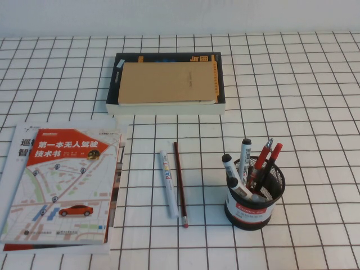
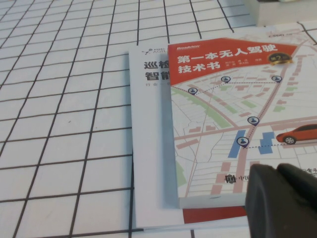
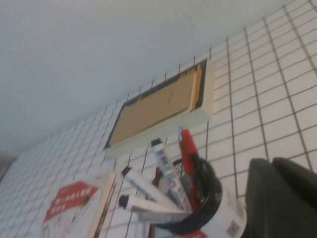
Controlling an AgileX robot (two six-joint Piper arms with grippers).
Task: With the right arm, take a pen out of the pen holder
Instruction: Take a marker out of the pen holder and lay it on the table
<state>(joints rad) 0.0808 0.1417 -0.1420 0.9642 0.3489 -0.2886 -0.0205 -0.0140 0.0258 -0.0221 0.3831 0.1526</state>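
Note:
A black mesh pen holder [image 1: 254,197] with a white label stands on the checked tablecloth at the front right. It holds two red pens [image 1: 269,160] and several black-capped white markers [image 1: 245,152]. In the right wrist view the pen holder [image 3: 198,210] sits close beside my right gripper [image 3: 271,161], a red pen [image 3: 188,158] sticking up from it. That gripper is shut with nothing in it. My left gripper [image 2: 276,169] hovers shut over the corner of a map-covered book [image 2: 237,109]. Neither arm appears in the high view.
A white marker [image 1: 168,183] and a red pencil [image 1: 180,183] lie side by side left of the holder. Two stacked books [image 1: 62,185] lie at the front left. A tan book on a thick dark one [image 1: 167,83] sits at the back centre.

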